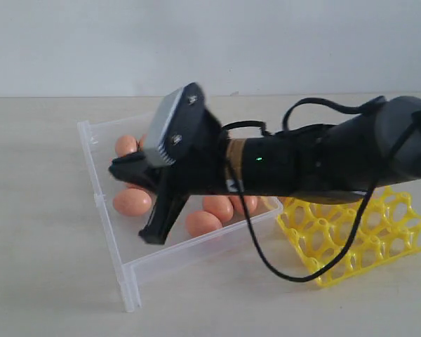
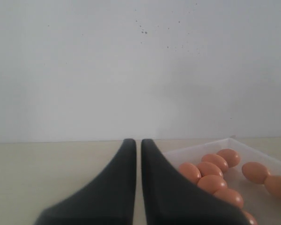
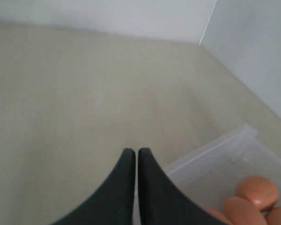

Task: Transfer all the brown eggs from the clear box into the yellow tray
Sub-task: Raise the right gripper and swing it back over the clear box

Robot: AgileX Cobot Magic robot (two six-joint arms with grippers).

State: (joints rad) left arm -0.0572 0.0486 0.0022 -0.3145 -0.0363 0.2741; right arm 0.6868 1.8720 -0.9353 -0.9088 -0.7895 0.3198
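Several brown eggs point(image 1: 132, 202) lie in the clear box point(image 1: 109, 232); more are hidden under the arm. The yellow tray point(image 1: 365, 232) sits right of the box, its visible cups empty and partly covered by the arm. My right gripper point(image 1: 116, 169) reaches across from the right and hovers over the left part of the box. Its fingers are shut with nothing between them point(image 3: 131, 151), and eggs point(image 3: 257, 191) lie beside them. My left gripper point(image 2: 135, 140) is shut and empty, raised beside the box point(image 2: 234, 142) with its eggs point(image 2: 211, 183). It is out of the exterior view.
The black right arm point(image 1: 302, 161) with its looping cable point(image 1: 266, 260) spans the box's right side and the tray's near-left corner. The pale tabletop point(image 1: 49, 281) runs to a white wall point(image 1: 210, 42) behind.
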